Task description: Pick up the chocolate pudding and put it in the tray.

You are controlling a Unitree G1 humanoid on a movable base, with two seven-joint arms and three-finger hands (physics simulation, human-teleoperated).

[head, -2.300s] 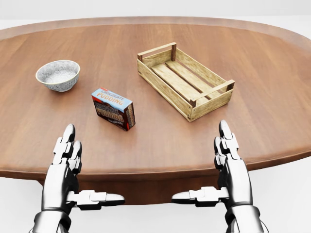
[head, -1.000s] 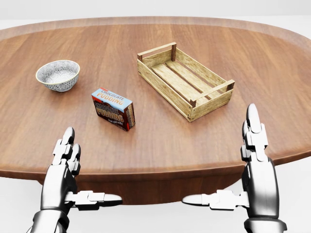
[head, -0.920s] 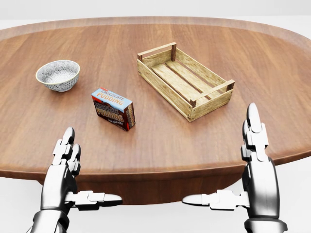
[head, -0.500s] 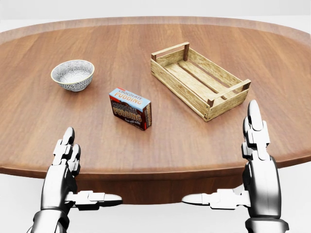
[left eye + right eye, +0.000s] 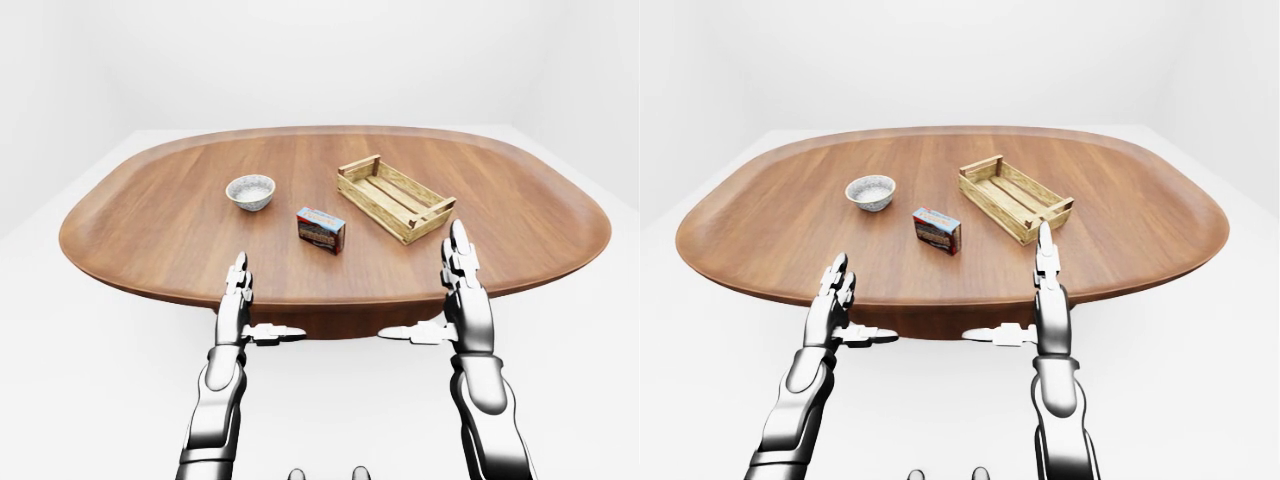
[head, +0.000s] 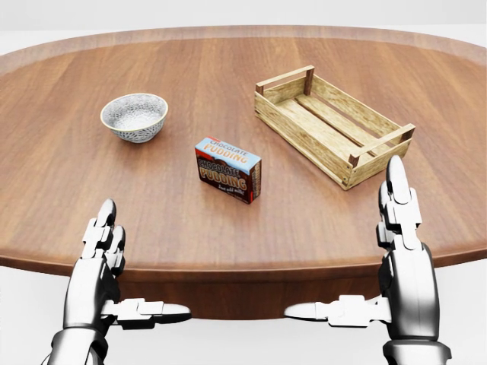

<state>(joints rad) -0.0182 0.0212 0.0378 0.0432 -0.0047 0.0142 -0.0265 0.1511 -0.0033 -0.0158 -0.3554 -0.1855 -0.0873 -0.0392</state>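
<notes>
The chocolate pudding, a small red and blue box, stands on the wooden table near the middle of the head view. The wooden slatted tray lies up and to the right of it, with nothing inside. My left hand hovers open at the table's near edge, low on the left and well short of the box. On the right, my right hand is also open, fingers pointing up, just below the tray's near corner. Neither hand touches anything.
A patterned ceramic bowl sits up and to the left of the pudding. The oval table's rounded edge runs between my hands and the objects. White floor and walls surround the table.
The table and everything on it have shifted right in the view, so the camera has moved, not the things. My right hand rose earlier and has held since; the left hand keeps its pose.
</notes>
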